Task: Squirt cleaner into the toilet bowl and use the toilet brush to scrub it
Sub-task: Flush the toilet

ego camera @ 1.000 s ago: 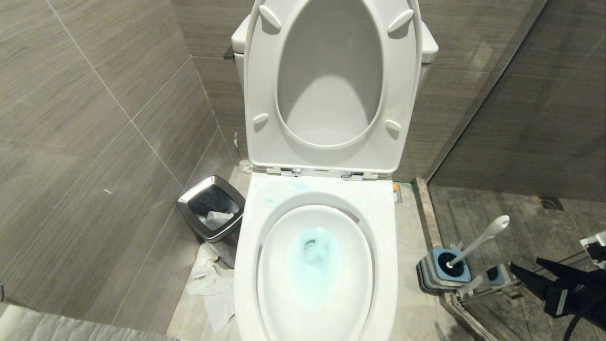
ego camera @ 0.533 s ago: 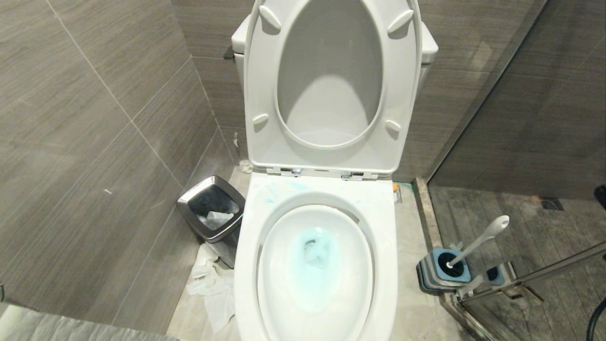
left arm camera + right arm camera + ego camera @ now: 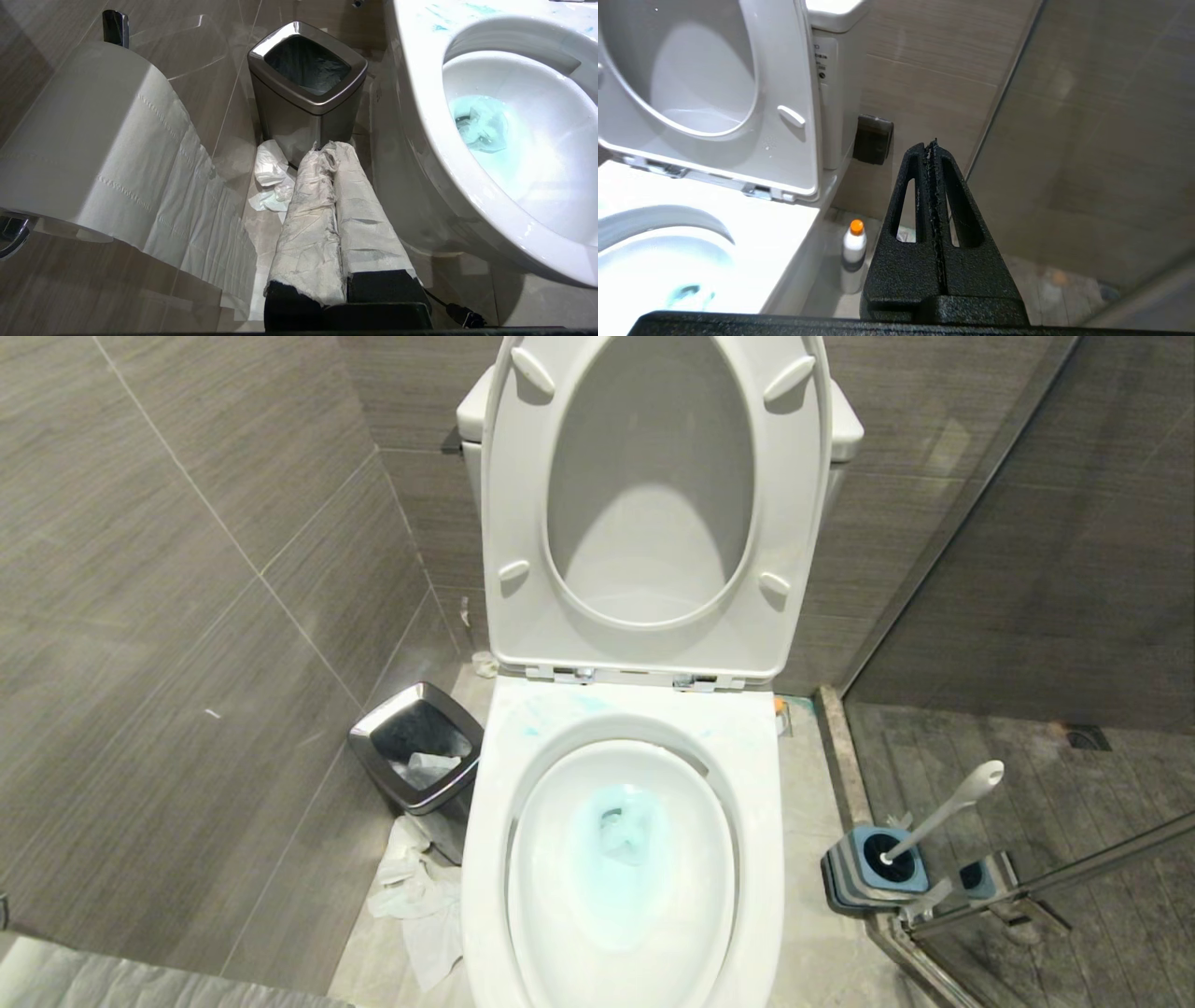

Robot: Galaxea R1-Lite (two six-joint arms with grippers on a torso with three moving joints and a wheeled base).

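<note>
The toilet bowl stands in the middle with its seat and lid raised. Turquoise cleaner tints the water, and faint blue smears mark the rim near the hinges. On the floor to the right, the toilet brush leans in its blue-and-grey holder. Neither gripper shows in the head view. My left gripper is shut, its fingers wrapped in white paper, between the paper roll and the toilet bowl. My right gripper is shut on nothing and points at the wall right of the cistern.
A steel bin stands left of the bowl, with crumpled paper on the floor before it. A toilet-paper roll hangs by the left gripper. A white bottle with an orange cap stands by the toilet's base. The shower-door bar runs to the right of the brush.
My right arm was at the head view's lower right edge beside the brush a second ago and has left that view. The brush has stayed in its holder.
</note>
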